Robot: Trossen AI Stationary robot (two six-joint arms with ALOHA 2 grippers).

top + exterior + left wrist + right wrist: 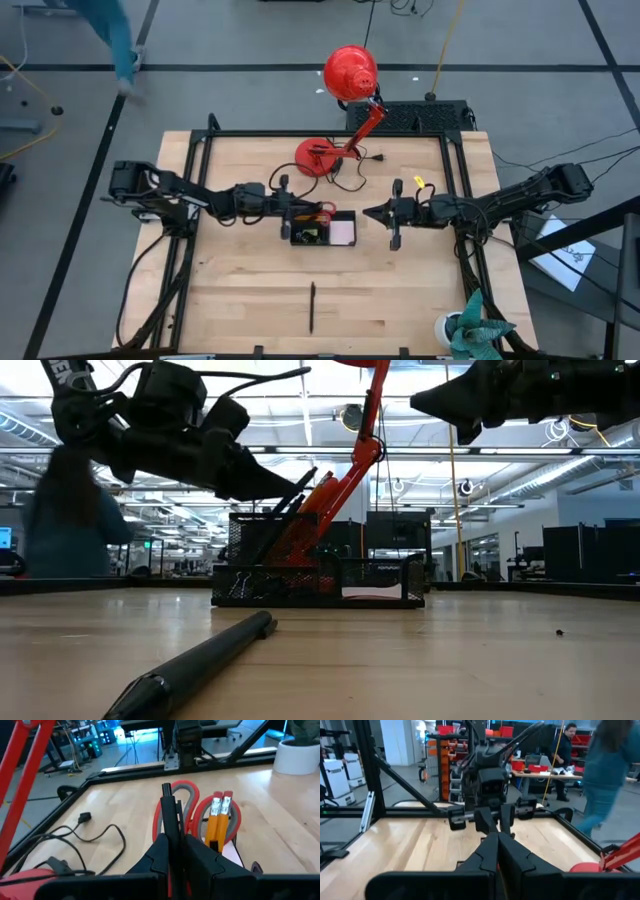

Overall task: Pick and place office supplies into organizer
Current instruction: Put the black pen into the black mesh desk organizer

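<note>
Black pen [169, 812] sat clenched in your left tool [287, 208], poised over the organizer [322, 229]'s tall section for dropping in; your right tool [375, 212] waited clenched, empty, just right.

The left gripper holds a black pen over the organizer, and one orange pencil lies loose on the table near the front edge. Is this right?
Not quite. The loose thing near the front edge is a black pen, not an orange pencil; the high view shows it. The pencils already stand in the organizer. The rest holds: the left gripper holds a pen over it.
</note>
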